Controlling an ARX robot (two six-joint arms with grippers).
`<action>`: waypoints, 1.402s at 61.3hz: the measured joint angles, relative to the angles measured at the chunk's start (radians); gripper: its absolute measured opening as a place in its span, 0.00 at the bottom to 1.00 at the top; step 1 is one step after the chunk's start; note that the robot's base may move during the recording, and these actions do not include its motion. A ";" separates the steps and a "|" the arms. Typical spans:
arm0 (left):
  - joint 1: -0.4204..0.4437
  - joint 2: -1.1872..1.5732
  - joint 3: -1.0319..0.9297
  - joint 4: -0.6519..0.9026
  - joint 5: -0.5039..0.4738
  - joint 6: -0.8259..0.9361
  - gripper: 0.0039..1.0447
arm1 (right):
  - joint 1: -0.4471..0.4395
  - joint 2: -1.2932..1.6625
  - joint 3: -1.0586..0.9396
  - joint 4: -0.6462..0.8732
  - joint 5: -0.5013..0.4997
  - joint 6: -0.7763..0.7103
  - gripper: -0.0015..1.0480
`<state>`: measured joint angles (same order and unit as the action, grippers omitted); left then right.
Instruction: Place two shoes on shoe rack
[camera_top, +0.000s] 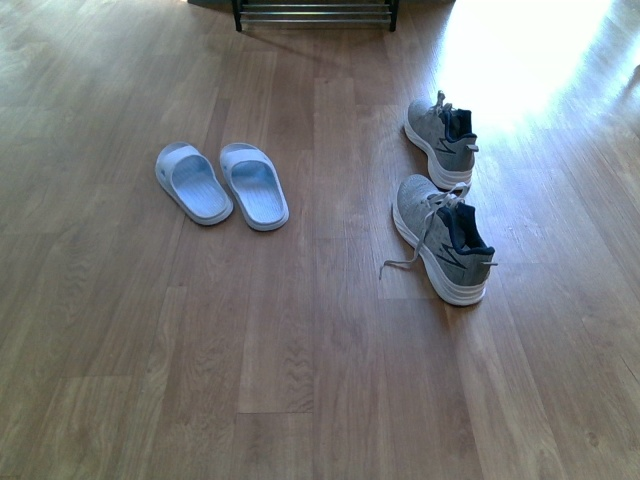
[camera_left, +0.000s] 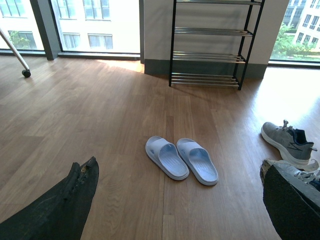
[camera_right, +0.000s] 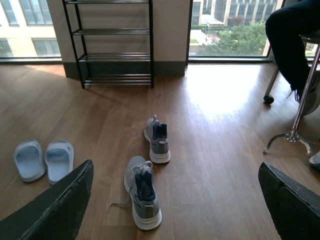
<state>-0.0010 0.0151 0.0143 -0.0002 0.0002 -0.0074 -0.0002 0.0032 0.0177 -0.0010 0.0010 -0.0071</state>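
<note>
The sneakers lie on the floor (camera_top: 300, 380), to the right of the robot's front, one behind the other and a little apart. Both point their toes toward the rack (camera_top: 315, 12). The far sneaker (camera_top: 442, 140) sits at the edge of a bright sun patch (camera_top: 520, 50). The near sneaker (camera_top: 445, 240) stands upright on its white sole, its dark lining showing at the heel. One loose lace (camera_top: 400, 262) trails from it over the boards on the side toward the slides.

The slides lie to the left of the sneakers and well apart from them. The left slide (camera_top: 192, 183) and the right slide (camera_top: 254, 185) rest side by side, soles down, very close at the heel end. Their straps are at the far end, angled a little left.

The rack stands far beyond both pairs, against a pale wall (camera_right: 170, 30) between tall windows (camera_left: 100, 25). Its black frame carries tiers of thin silver rods.

The left jaws stand wide with nothing between them, and one dark finger (camera_left: 60, 205) shows at each lower corner of the left wrist view. The right jaws are equally wide and hold nothing, with their fingers (camera_right: 55, 210) framing the sneakers. Both hang above the floor.

Off to the right, a person's dark leg (camera_right: 295, 35) shows above a chair base (camera_right: 292, 135).
</note>
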 joint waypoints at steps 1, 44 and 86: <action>0.000 0.000 0.000 0.000 0.000 0.000 0.91 | 0.000 0.000 0.000 0.000 0.000 0.000 0.91; 0.000 0.000 0.000 0.000 0.000 0.000 0.91 | 0.000 0.000 0.000 0.000 0.000 0.000 0.91; 0.000 0.000 0.000 0.000 0.000 0.000 0.91 | 0.000 0.000 0.000 0.000 0.000 0.000 0.91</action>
<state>-0.0010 0.0151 0.0143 -0.0002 0.0002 -0.0074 -0.0002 0.0032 0.0177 -0.0010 0.0010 -0.0071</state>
